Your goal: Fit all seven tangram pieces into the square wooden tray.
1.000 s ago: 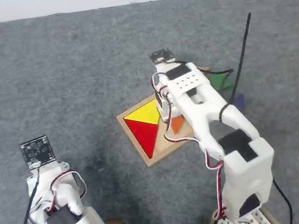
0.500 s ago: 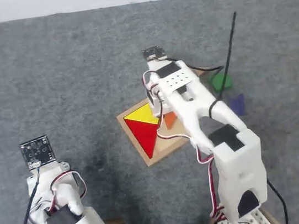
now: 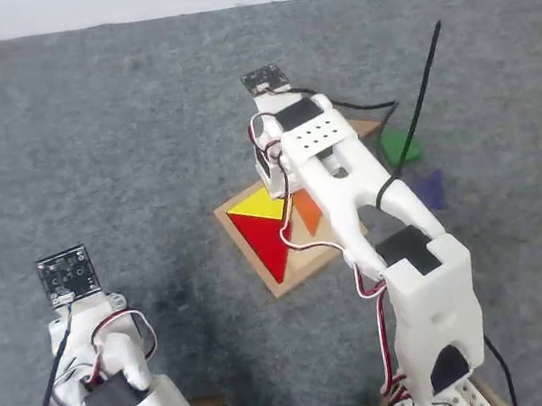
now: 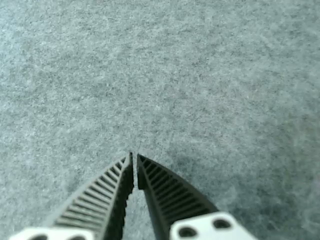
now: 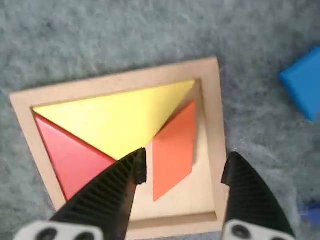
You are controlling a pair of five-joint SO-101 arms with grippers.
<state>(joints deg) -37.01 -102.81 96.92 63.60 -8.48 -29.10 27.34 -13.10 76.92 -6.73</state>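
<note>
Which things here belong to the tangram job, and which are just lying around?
Job: wooden tray; yellow triangle, red triangle, orange piece inside it; green piece, purple piece, blue piece loose outside; open right gripper above the tray.
Lying about: black cable; grey carpet.

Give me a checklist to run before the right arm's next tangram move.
1. Right gripper empty and open: ok, jaws apart above the orange piece.
2. Orange piece inside the tray: ok, beside the yellow triangle.
3. Red triangle seated: ok.
4. All seven pieces in: not ok; green piece and blue piece lie on the carpet.
5. Left gripper out of the way: ok, shut over carpet.
</note>
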